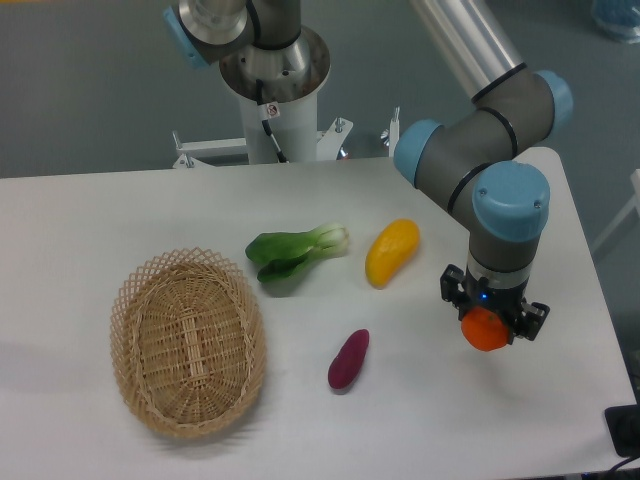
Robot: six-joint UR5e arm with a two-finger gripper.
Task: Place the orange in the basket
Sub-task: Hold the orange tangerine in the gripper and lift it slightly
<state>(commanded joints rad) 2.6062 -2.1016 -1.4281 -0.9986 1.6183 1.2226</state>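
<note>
The orange is a small round bright-orange fruit at the right side of the table, sitting between the black fingers of my gripper, which points straight down and is shut on it. The orange hangs well above the table. The basket, an oval tan wicker one with a lattice rim, stands at the front left with nothing inside, far to the left of the gripper.
Between gripper and basket lie a yellow mango-shaped fruit, a green bok choy and a purple sweet potato. The arm's base column stands at the back. The table's right edge is close to the gripper.
</note>
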